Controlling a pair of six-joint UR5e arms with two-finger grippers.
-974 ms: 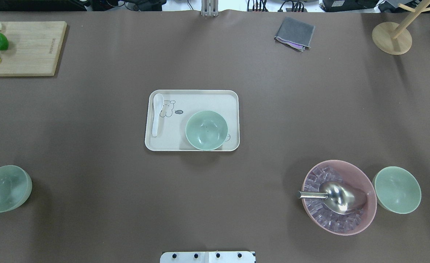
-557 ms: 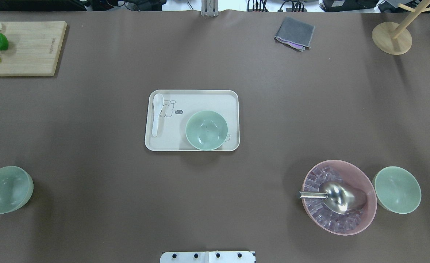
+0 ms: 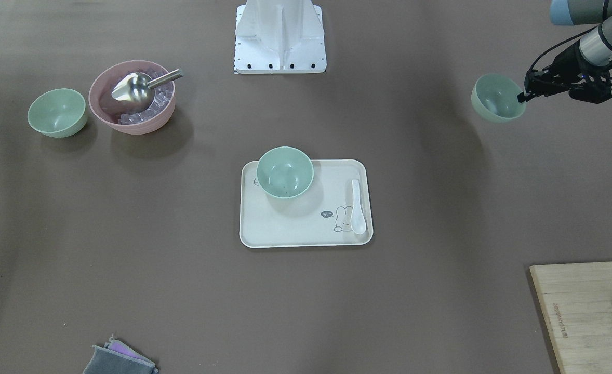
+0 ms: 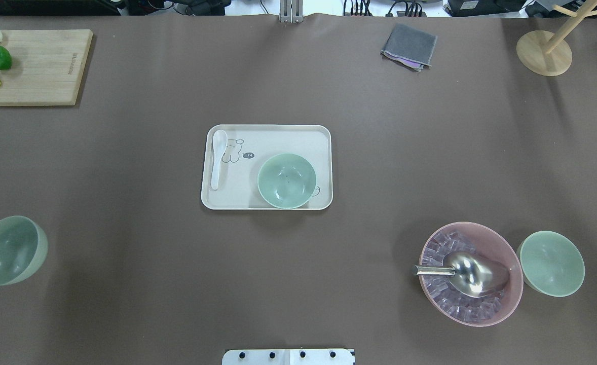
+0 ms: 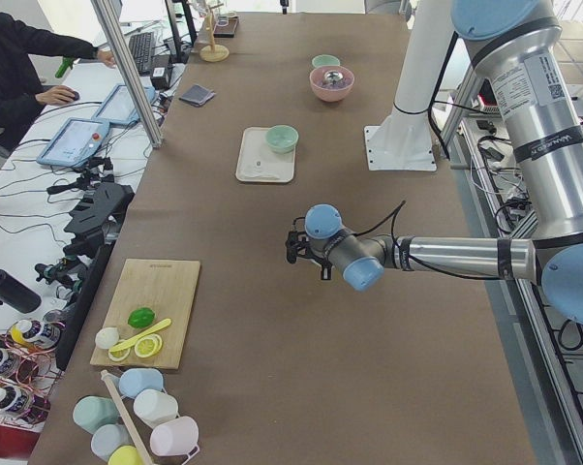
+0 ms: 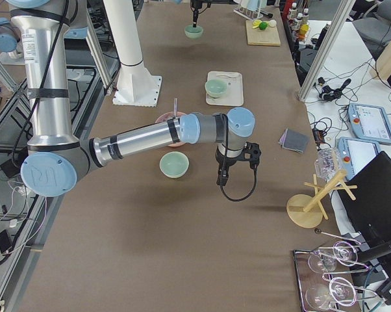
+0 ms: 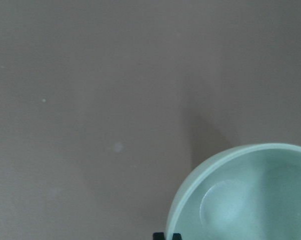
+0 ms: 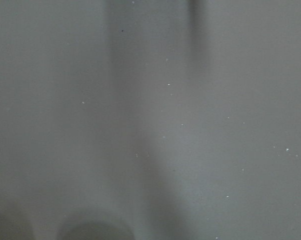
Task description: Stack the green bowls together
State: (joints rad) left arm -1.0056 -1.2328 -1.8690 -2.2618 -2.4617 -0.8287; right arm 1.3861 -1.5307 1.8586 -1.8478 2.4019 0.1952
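My left gripper [image 3: 523, 96] is shut on the rim of a pale green bowl [image 3: 494, 98] and holds it tilted above the table at the left edge of the overhead view [image 4: 9, 250]. The left wrist view shows this bowl [image 7: 250, 200] at lower right. A second green bowl [image 4: 287, 181] sits on the cream tray [image 4: 268, 133]. A third green bowl [image 4: 551, 263] stands beside the pink bowl [image 4: 496, 238]. My right gripper [image 6: 221, 177] shows only in the exterior right view, near the third bowl [image 6: 174, 164]; I cannot tell whether it is open.
The pink bowl holds ice cubes and a metal scoop [image 4: 468, 274]. A white spoon [image 4: 218, 158] lies on the tray. A cutting board [image 4: 40, 71] with fruit is far left, a grey cloth [image 4: 409, 45] and a wooden stand [image 4: 544, 53] far right.
The held green bowl has risen and shifted slightly away from the robot and to the right. The other two bowls have not moved.
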